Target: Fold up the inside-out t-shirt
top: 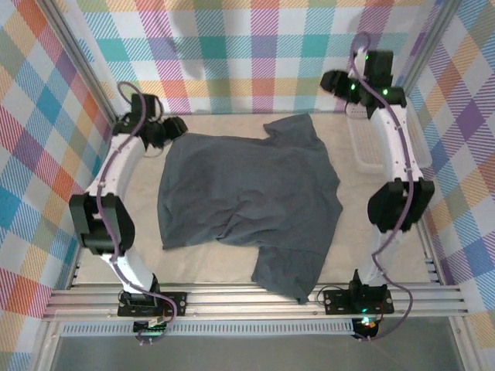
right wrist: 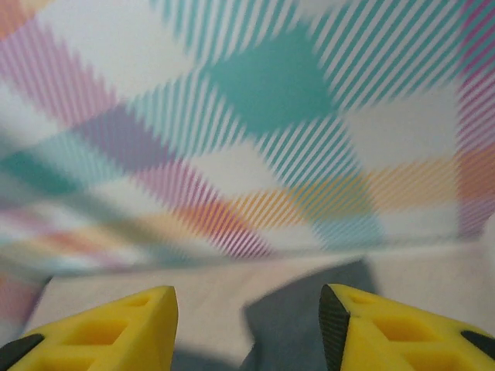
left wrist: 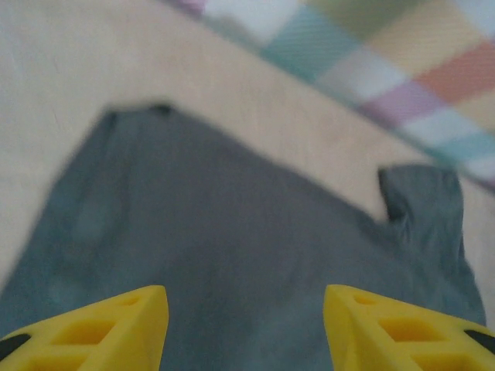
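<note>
From above: one inside-out t-shirt [top: 247, 193] lies spread and rumpled across the middle of the bench [top: 201, 259]; one sleeve points toward the far wall, the other reaches toward the near edge; no tag can be made out. Two arms, two pincers; the left pincer [top: 172, 127] sits just beside the shirt's far left corner; the right pincer [top: 340, 81] is at the far right by the plaid wall [top: 255, 46], apart from the cloth; one white basket [top: 363, 147] lies under that arm.

Left wrist: two yellow fingers [left wrist: 116, 325] stand spread with nothing between them; the grey cloth lies below, a corner and one sleeve in sight, blurred.

Right wrist: two yellow fingers [right wrist: 116, 328] likewise spread and empty; the camera faces the plaid wall, with a dark sleeve tip low between the fingers.

Judgement on handling: the fabric looks light, soft and limp, so it will sag and crease rather than hold a shape; it is neither fragile nor slippery; best pinched at hem corners or shoulder seams, one per pincer, taking both layers together, not mid-panel.
</note>
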`<move>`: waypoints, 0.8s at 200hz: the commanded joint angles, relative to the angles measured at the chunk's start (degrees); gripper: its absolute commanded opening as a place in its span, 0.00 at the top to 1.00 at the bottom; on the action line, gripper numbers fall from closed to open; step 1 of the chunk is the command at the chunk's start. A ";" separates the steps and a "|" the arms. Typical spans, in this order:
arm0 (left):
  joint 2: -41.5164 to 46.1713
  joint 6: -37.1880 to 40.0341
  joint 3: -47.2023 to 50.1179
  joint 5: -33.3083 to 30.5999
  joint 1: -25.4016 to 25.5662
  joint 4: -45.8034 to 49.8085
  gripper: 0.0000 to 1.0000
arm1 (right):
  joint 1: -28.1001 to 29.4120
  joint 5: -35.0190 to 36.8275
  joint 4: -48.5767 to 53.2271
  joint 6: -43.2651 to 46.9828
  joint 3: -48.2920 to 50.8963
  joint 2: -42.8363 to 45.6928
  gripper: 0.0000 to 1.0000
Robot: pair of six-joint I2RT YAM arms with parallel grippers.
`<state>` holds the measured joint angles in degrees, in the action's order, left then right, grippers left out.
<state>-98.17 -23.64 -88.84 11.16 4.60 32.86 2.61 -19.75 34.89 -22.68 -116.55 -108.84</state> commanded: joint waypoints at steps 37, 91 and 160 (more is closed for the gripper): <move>-3.74 -8.33 17.93 -2.76 13.24 -7.55 0.92 | 2.38 -1.45 -14.72 -14.18 51.57 16.15 0.77; -17.98 -8.70 7.02 -11.18 11.26 -4.69 1.00 | 5.94 6.33 -12.89 -11.40 46.82 0.23 0.86; -31.87 -10.03 -7.19 -8.73 5.53 -6.34 1.00 | 7.41 15.51 -6.44 -11.67 21.67 -20.51 0.85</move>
<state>-124.18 -33.23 -91.11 2.02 11.51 26.44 9.96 -8.69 24.91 -34.13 -87.83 -123.28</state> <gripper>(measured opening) 0.050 0.147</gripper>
